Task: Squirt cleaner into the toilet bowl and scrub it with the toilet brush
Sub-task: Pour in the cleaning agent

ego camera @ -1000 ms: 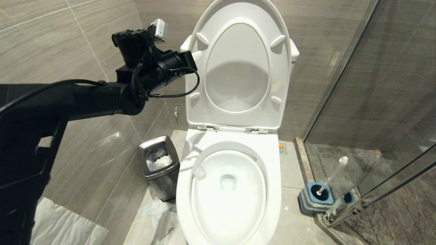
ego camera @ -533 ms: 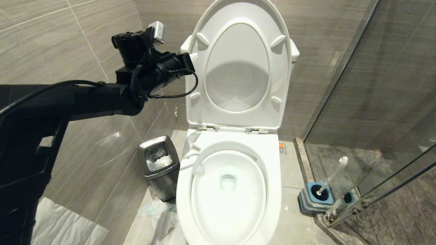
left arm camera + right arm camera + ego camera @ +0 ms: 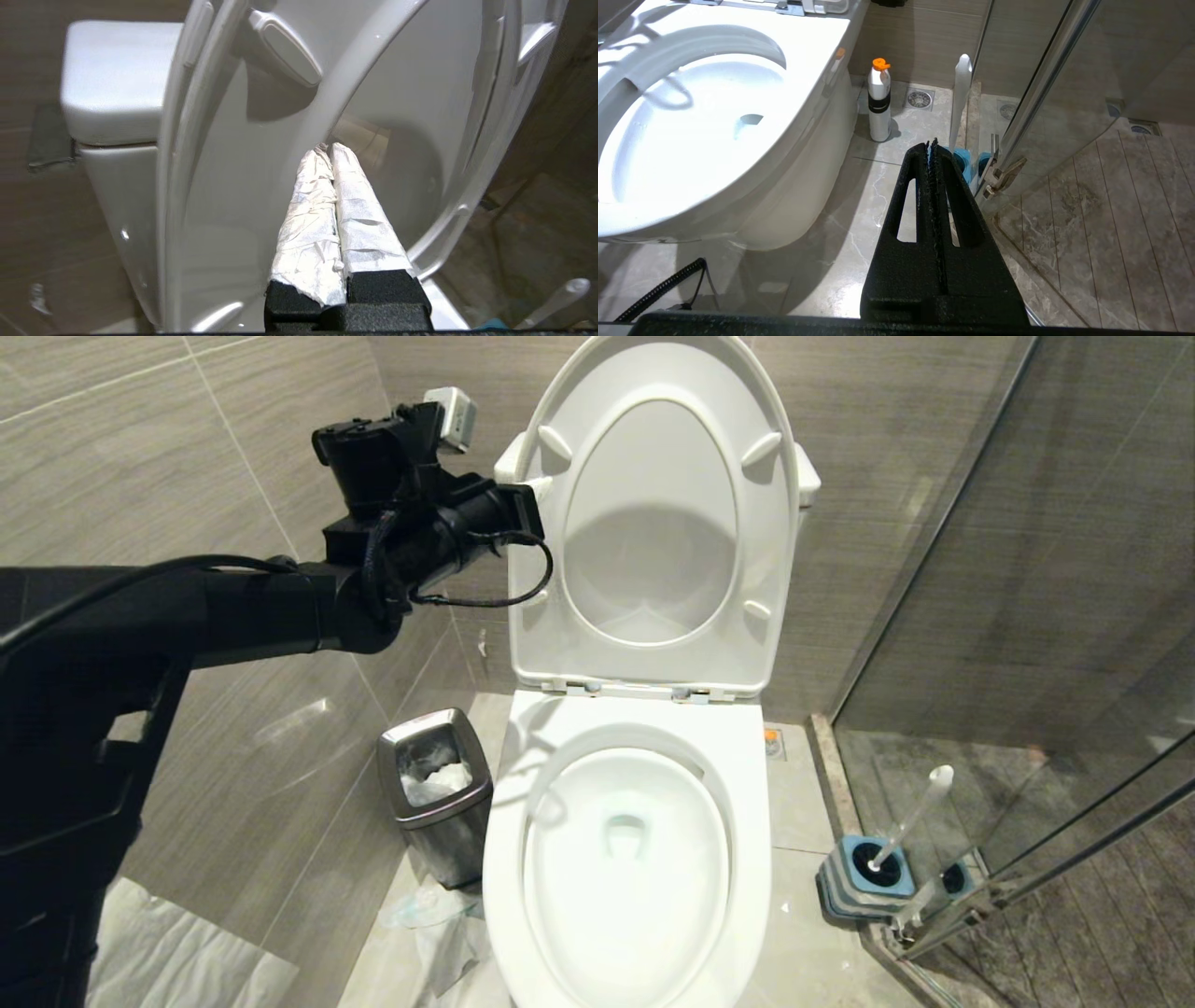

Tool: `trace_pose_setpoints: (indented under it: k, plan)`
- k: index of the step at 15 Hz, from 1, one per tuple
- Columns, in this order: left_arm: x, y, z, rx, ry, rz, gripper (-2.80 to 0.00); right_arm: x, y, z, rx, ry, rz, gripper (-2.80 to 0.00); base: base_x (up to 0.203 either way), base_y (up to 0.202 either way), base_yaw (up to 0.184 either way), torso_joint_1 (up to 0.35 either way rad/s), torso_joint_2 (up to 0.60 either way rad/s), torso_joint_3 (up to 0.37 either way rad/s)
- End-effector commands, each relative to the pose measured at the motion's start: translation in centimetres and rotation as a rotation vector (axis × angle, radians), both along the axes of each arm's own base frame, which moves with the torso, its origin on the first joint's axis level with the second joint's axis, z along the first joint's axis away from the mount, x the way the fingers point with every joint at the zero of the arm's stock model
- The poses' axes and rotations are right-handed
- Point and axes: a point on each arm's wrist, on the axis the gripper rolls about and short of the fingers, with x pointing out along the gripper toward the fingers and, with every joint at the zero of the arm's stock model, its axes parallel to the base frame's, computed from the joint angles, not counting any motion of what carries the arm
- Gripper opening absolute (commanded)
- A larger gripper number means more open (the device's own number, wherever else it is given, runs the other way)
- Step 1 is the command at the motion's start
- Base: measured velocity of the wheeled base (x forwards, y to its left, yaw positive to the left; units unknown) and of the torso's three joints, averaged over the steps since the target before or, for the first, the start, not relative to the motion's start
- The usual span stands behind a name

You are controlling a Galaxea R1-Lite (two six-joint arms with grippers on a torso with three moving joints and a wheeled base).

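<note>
Seat and lid stand raised, the left tool (image 3: 327, 151) pinched shut and empty against the lifted seat (image 3: 546, 551). The toilet bowl (image 3: 625, 859) looks unscrubbed; the toilet brush (image 3: 910, 821) sits in its holder by the shower glass. Right tool (image 3: 931, 144) closed, idle.

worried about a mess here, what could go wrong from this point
1. The left gripper, shut, sits at the edge of the raised seat and lid; a nudge might knock them down over the toilet bowl.
2. The toilet brush leans in its holder close to the glass shower door; a careless grab could tip it or hit the glass.
3. The bottle stands close behind the bowl and could topple.
</note>
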Motion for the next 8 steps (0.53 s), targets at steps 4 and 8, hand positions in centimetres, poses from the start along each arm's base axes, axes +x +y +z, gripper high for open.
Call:
trace_pose_setpoints:
  k: [4,8]
  plan:
    - [1.6,1.4,-1.3,0.019,-0.018,0.052,-2.80,0.0,0.0,0.0,0.000,0.000,0.000,-2.80,0.000,0.000,0.000,0.000,0.00,0.000]
    - [2.2,3.1,-1.4,0.024,-0.018,0.081,-2.80,0.0,0.0,0.0,0.000,0.002,0.000,-2.80,0.000,0.000,0.000,0.000,0.00,0.000]
